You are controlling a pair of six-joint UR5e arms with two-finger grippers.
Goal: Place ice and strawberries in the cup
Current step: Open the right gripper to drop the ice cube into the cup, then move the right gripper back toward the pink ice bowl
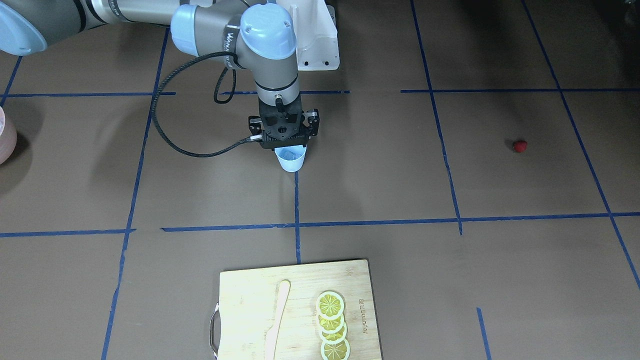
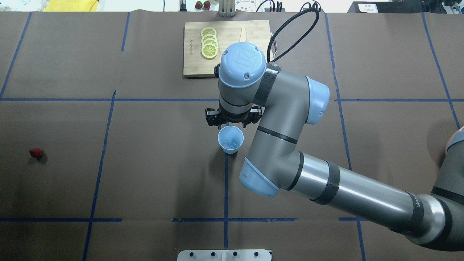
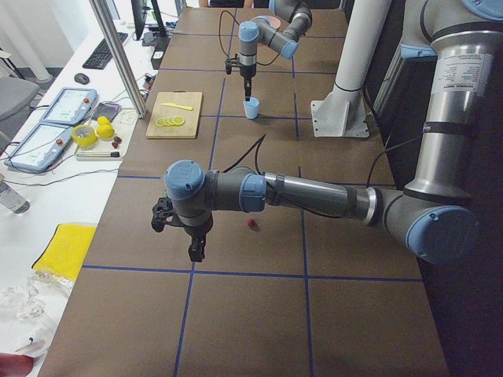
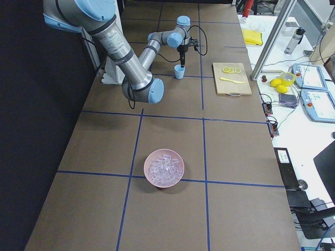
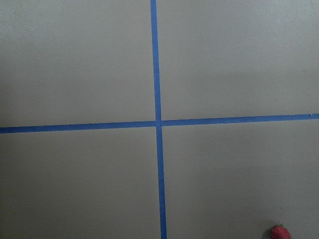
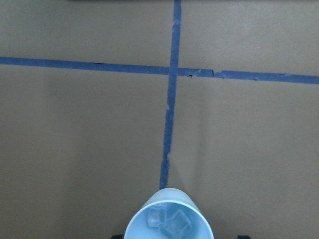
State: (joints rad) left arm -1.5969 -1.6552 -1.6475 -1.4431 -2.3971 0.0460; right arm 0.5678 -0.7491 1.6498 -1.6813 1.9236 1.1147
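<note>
Closest to you, at your edge of the table [image 1: 450,280], lies the wooden cutting board [image 1: 245,295]. A pale knife [image 1: 278,315] rests on it. To the right of the knife is a row of four yellow lemon slices [image 1: 332,325], each one partly on the next.

Now look from left to right. At the left end of the table you see the side of the pink bowl [image 1: 6,140]. The side view shows it is full of ice [image 4: 164,168]. In the middle of the table stands the little blue cup [image 1: 291,159], upright, on a blue tape line [image 1: 297,210]. Two lumps of ice sit in it. The right gripper [image 1: 284,140] hangs just above the cup and points straight down. Its fingers are partly open, and its wrist camera shows a dark tip on each side of the cup.

Toward the right end, the small red strawberry [image 1: 520,145] lies alone on the table, well apart from the cup. The left gripper [image 3: 194,250] hangs over the table near the strawberry and does not touch it. You cannot tell if its fingers are wide or narrow.
</note>
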